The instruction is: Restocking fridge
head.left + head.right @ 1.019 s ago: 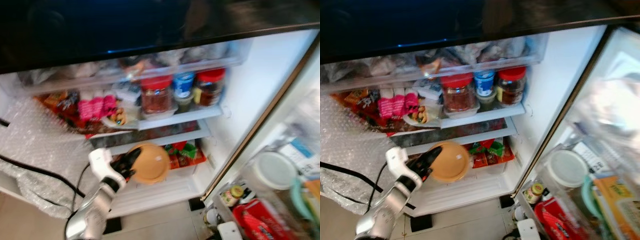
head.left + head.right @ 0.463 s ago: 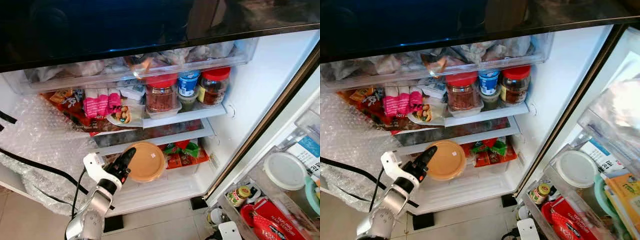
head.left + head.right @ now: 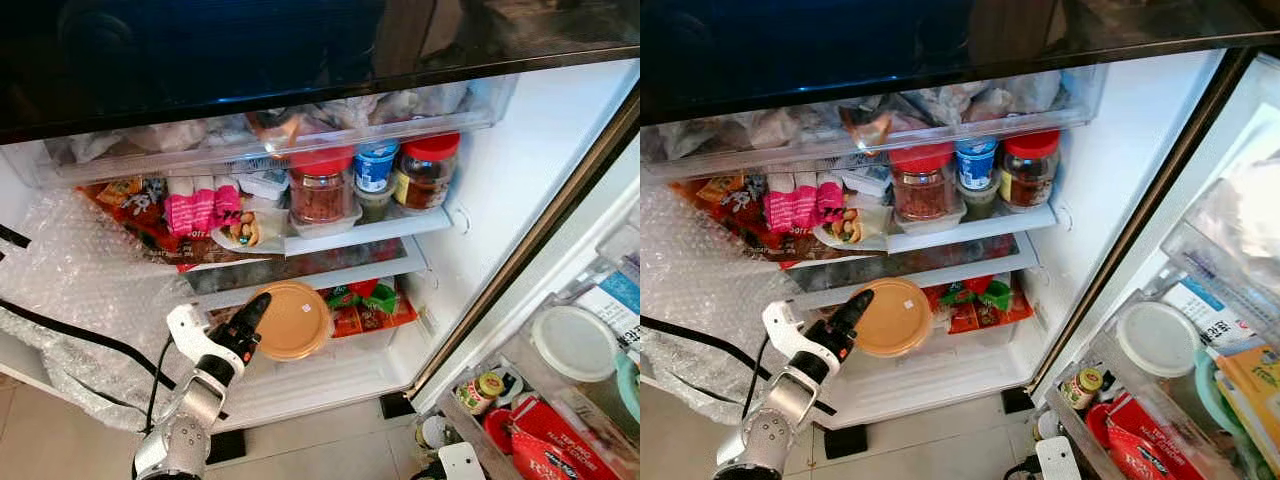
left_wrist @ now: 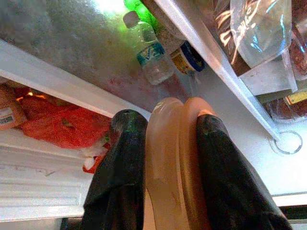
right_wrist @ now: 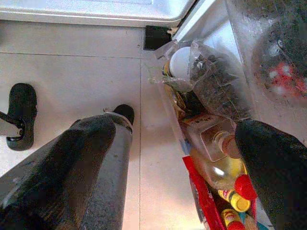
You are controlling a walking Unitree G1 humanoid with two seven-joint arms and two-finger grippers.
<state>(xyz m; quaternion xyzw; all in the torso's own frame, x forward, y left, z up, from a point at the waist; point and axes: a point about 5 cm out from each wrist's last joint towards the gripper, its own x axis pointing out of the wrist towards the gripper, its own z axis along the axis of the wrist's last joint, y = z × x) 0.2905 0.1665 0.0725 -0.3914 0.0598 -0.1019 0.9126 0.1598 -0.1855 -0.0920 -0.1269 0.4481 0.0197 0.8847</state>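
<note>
reaching up into fridge (image 3: 480, 200), left fingers (image 4: 124, 158) clamped on orange lidded container (image 3: 291, 321); right fingers (image 5: 72, 158) spread.

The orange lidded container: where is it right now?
The orange container is clamped edge-on in the left gripper at the fridge's lower shelf, low and left of centre in the eye views, just left of the red and green packets.

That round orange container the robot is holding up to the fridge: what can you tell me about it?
The orange container is a shallow round tub with a matching lid, of plastic by its look, lid closed. The left gripper clamps its rim, jaws on either side. It is tilted, its lid facing the camera, at the fridge's lower shelf, in front of red and green packets.
</note>
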